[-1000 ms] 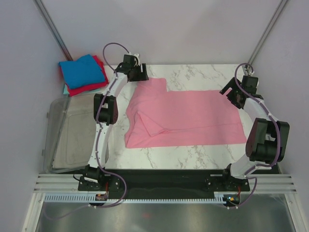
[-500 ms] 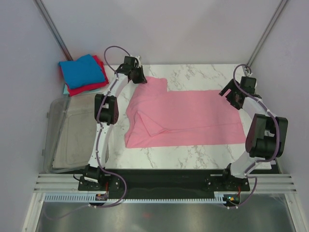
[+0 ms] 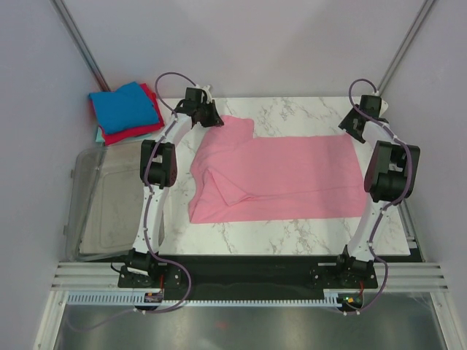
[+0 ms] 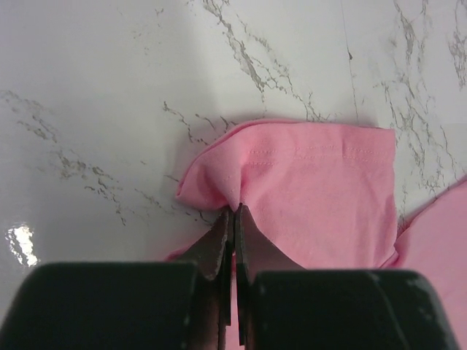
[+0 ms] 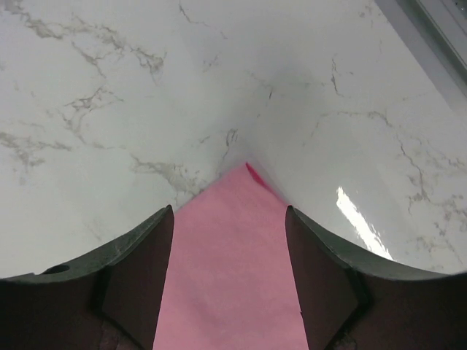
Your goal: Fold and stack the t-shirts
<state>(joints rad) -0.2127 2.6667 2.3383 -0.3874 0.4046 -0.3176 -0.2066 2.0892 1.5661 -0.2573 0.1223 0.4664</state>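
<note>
While left fingers (image 4: pixel 216 246) clamp pink t-shirt (image 4: pixel 321 189) sleeve, right fingers (image 5: pixel 139 266) stand apart astride its corner.
Risk: unclamped corner may slip, skewing the fold.

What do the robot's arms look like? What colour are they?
The left arm and right arm are slim white tubes joined by chunky black joints. A thin purplish cable loops along each one. Each arm ends in two dark, tapered fingers.
</note>
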